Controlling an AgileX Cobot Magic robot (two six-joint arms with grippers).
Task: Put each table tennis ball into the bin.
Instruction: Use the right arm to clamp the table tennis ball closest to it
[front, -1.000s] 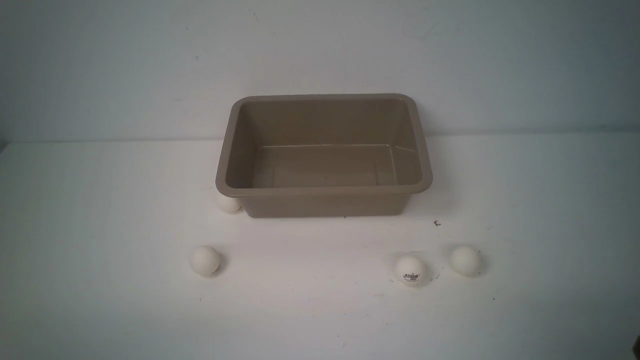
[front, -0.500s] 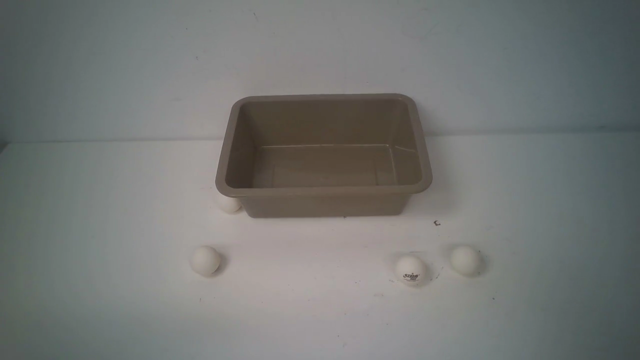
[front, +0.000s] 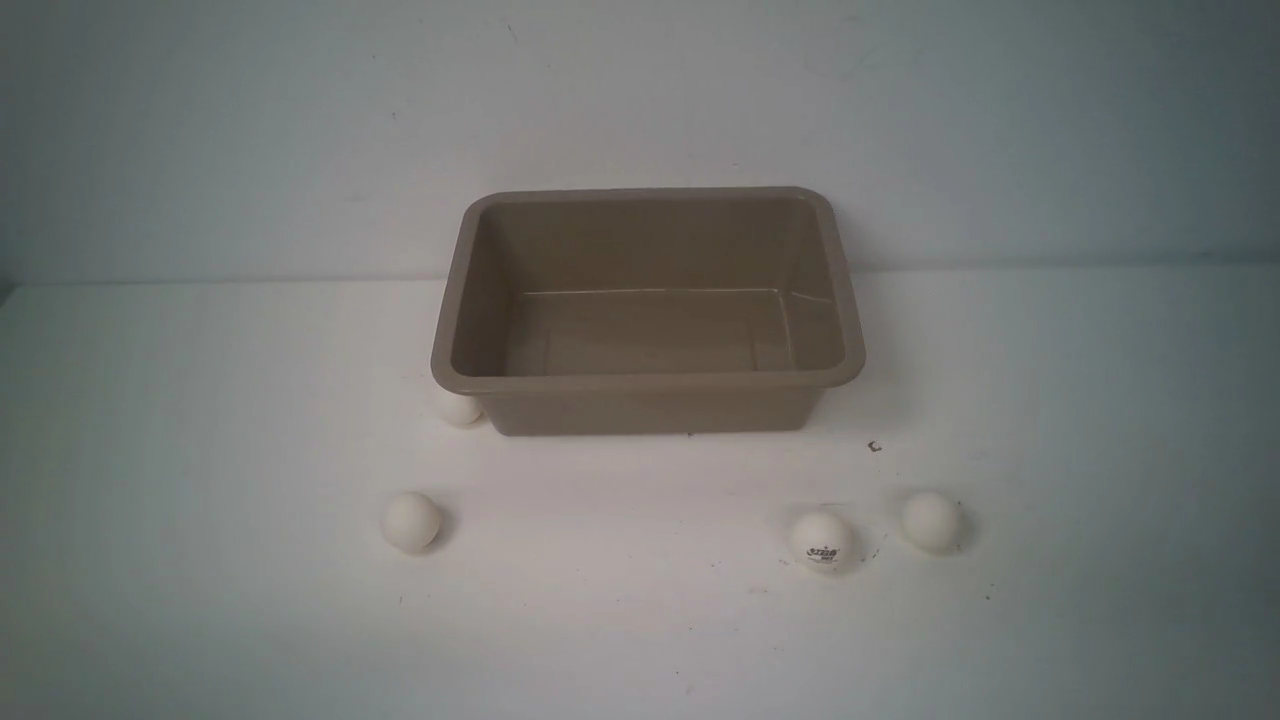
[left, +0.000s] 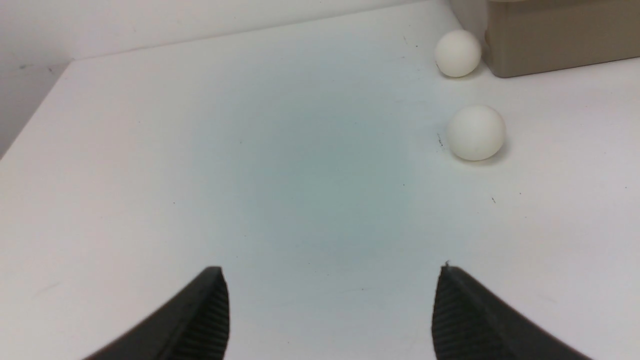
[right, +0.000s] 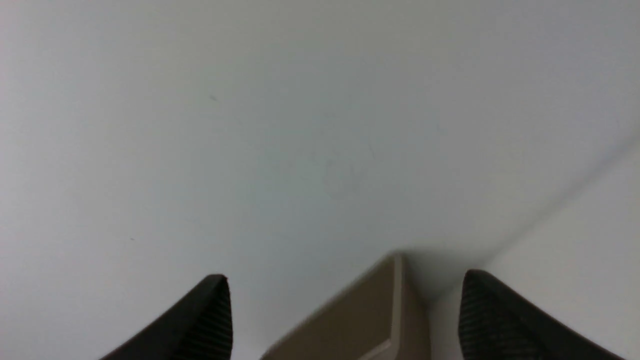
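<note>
The left end effector (left: 330, 270) stands wide open over bare desk (left: 150, 175), holding and touching nothing. Only its two dark ribbed fingertips (left: 212, 310) show; the rest is cut off at the frame edge. The right end effector (right: 345, 275) is just as wide and empty. It faces the wall (right: 250, 125), with one blurred corner of the bin (right: 370, 310) between its fingertips. Neither end effector appears in the front view.

In the front view the bin sits at the centre of the frame, and all four balls lie outside it on the desk. The tucked ball (front: 459, 408) is at the bin's lower-left corner, its top hidden under the rim. The lone ball (front: 411, 521) lies below it, apart. The logo ball (front: 822, 541) and the plain ball (front: 931, 521) lie near each other, lower right of centre. The logo's lettering is too small to read.

The left wrist view shows the tucked ball whole, just beside the bin wall; whether they touch I cannot tell. It also shows the lone ball, but not the other two.
</note>
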